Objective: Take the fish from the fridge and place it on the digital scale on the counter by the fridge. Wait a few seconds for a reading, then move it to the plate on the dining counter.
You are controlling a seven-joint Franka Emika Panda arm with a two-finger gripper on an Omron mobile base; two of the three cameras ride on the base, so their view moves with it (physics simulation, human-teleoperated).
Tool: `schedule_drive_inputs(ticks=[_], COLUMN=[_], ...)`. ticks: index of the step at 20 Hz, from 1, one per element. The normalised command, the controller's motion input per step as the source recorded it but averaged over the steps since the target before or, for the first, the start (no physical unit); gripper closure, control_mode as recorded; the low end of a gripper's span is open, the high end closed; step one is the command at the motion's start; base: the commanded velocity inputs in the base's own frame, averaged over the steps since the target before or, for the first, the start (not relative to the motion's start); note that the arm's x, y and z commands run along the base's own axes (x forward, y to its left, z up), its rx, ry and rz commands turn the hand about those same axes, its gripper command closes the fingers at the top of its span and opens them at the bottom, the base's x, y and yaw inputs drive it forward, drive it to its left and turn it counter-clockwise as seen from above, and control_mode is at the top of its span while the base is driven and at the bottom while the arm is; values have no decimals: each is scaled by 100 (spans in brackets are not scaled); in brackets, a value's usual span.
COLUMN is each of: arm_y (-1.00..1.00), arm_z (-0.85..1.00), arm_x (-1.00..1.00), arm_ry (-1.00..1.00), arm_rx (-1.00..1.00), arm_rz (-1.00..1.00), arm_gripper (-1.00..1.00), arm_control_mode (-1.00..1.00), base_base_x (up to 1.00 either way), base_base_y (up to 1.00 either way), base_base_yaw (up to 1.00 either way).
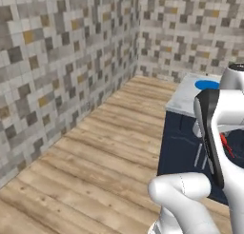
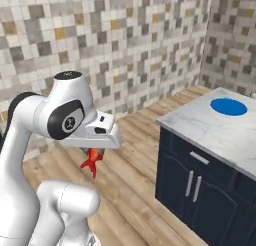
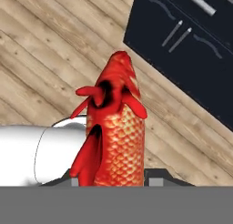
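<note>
My gripper (image 2: 94,151) is shut on the orange-red fish (image 3: 116,123), which hangs tail-down from the jaws over the wooden floor (image 2: 135,155). In the left base view a red sliver of the fish (image 1: 227,145) peeks out beside my arm. The blue plate (image 2: 228,106) lies flat on the dining counter (image 2: 200,122), ahead and to the right of the gripper and well apart from it. That plate (image 1: 207,84) also sits at the far end of the marble top (image 1: 186,97). The fridge, the digital scale and its counter are out of view.
The island's navy base (image 2: 195,185) with a drawer and two handled doors faces me; those doors (image 3: 191,41) are at the upper right of the hand view. Mosaic-tiled walls (image 1: 62,62) close the room on the left and behind. Open floor (image 1: 95,157) lies left of the island.
</note>
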Motion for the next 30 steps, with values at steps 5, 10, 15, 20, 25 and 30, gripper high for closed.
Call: schedule_drive_inputs(ticks=[5,10,15,20,25,30], arm_y=[0,0,0,0,0,0], arm_z=[0,0,0,0,0,0], arm_x=[0,0,0,0,0,0], arm_ry=[0,0,0,0,0,0], arm_rx=[0,0,0,0,0,0], arm_rz=[0,0,0,0,0,0], arm_gripper=[100,100,100,100,100,100], arm_control_mode=[100,100,100,100,100,100], base_base_x=[100,100,100,100,100,100], base_base_y=[68,69,68,73,70,67], base_base_yaw=[-45,-49,-53,-62,-66,-67])
